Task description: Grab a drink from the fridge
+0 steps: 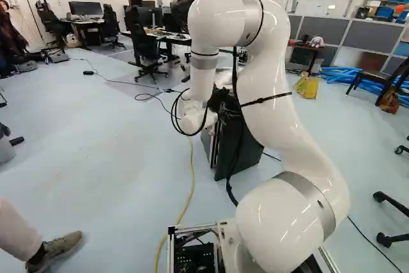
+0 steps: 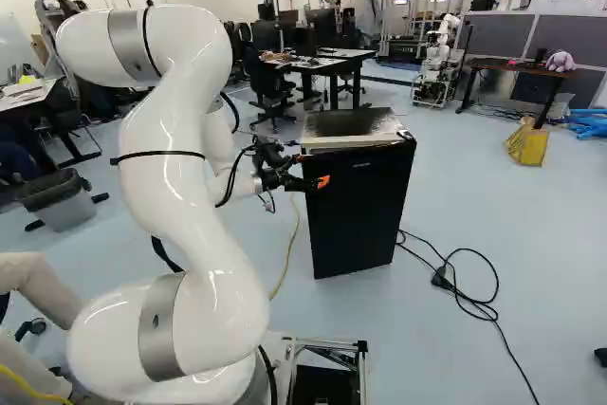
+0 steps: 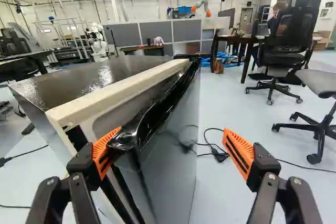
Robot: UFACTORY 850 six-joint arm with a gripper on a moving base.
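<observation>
Fridge (image 3: 63, 85) is sitting ahead of & beside gripper (image 3: 172, 136); drink's prob. hiding inside, not showing. Fridge-side pad (image 3: 102, 156) is resting at door edge (image 3: 126, 139), poss. touching; door (image 3: 168, 166) is running ahead betw. fingers. Gripper's standing wide open, gripping nothing; outer pad (image 3: 239, 153) is hanging clear over floor (image 3: 273, 192). For clean opening, inner finger should be hooking behind edge, easing out slowly along door's arc w/o slipping.
</observation>
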